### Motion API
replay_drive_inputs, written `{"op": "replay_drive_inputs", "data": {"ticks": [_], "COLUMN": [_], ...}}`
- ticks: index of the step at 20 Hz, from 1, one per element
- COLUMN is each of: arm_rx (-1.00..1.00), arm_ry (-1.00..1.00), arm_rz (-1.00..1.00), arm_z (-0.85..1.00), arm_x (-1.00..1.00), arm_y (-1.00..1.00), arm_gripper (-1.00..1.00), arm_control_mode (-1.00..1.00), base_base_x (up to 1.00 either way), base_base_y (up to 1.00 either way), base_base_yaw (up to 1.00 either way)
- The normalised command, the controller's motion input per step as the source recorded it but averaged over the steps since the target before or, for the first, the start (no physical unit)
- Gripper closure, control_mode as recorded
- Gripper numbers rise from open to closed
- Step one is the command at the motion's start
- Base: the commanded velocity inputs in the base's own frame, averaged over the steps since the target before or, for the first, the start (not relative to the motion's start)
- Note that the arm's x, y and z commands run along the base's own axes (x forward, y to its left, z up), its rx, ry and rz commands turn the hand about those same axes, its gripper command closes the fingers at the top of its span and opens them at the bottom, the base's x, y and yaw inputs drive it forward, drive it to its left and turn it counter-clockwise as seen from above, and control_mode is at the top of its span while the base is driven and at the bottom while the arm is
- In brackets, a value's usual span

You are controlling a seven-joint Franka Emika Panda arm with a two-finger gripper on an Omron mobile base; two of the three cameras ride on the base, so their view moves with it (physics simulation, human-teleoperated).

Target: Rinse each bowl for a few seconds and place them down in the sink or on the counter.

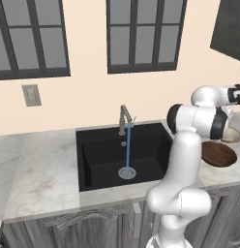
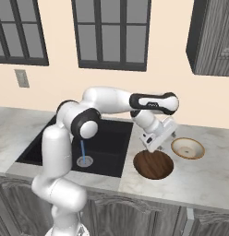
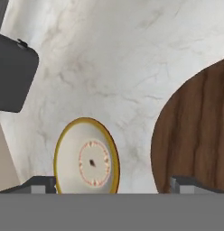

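The hand (image 2: 154, 146) hangs spread above the brown bowl (image 2: 153, 164) beside the sink (image 2: 107, 138); looks stiff, light, best pinched at the rim.

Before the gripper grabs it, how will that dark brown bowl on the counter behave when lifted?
The dark brown bowl looks like rigid wood grain, so probably stiff and not fragile. Shallow and wide, it likely won't roll, though a rim grasp may tilt it. The running water could make it slippery later.
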Motion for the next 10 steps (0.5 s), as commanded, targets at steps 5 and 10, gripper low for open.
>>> {"op": "replay_drive_inputs", "data": {"ticks": [5,10], "arm_rx": [0.06,0.07], "arm_ry": [0.06,0.14], "arm_rz": [0.08,0.07], "arm_z": [0.0,-0.01], "arm_x": [0.0,0.0], "arm_y": [-0.37,-0.27], "arm_gripper": [-1.0,-1.0], "arm_control_mode": [-1.0,-1.0], "base_base_x": [0.0,0.0], "base_base_y": [0.0,0.0], "base_base_yaw": [0.0,0.0]}}
